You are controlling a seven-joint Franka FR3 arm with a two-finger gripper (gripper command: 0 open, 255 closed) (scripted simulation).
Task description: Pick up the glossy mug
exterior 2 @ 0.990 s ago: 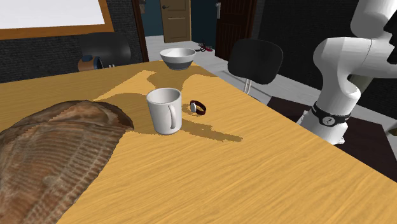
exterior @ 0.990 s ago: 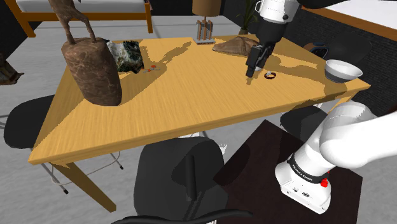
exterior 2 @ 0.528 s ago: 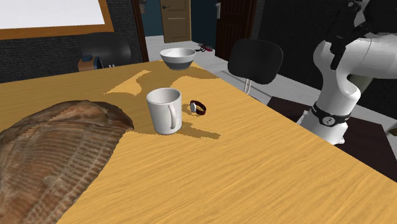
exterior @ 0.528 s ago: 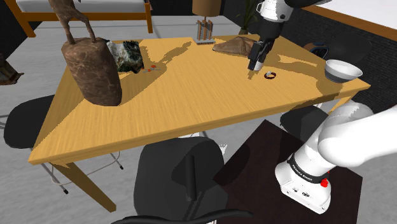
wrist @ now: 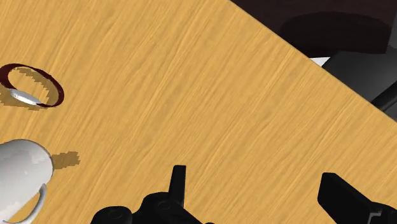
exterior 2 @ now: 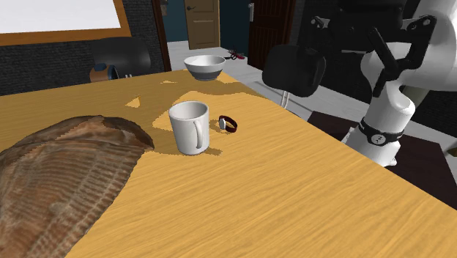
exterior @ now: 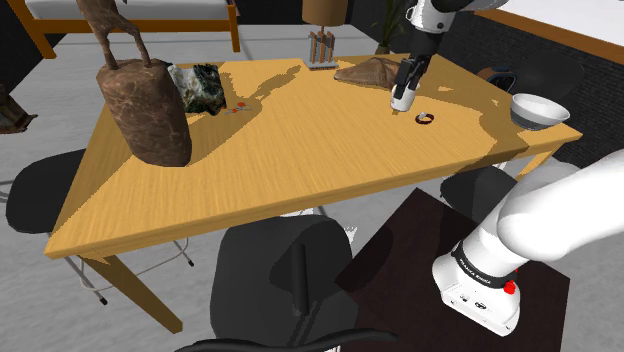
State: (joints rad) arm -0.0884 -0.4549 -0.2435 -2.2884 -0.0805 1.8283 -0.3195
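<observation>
The glossy white mug (exterior 2: 189,126) stands upright on the wooden table (exterior 2: 293,198), its handle turned toward the second exterior camera. In the shoulder view the mug (exterior: 400,99) peeks out just below my black gripper (exterior: 409,78), which hangs above it. My gripper (exterior 2: 399,57) shows in the second exterior view high up, well off to the mug's right. In the wrist view my gripper (wrist: 257,191) is open with bare table between the fingers, and the mug (wrist: 22,175) lies off to the side, outside one finger (wrist: 178,181).
A small dark wristband (exterior 2: 228,124) lies right beside the mug. A white bowl (exterior 2: 204,66) sits near the table corner. A brown ribbed object (exterior 2: 58,176) lies on the mug's other side. A tall brown cylindrical piece (exterior: 145,110) stands on the table, with black office chairs (exterior: 285,280) around it.
My gripper has moved in toward the mug, coming into the second exterior view. Its shadow on the table has shrunk. The mug has not moved.
</observation>
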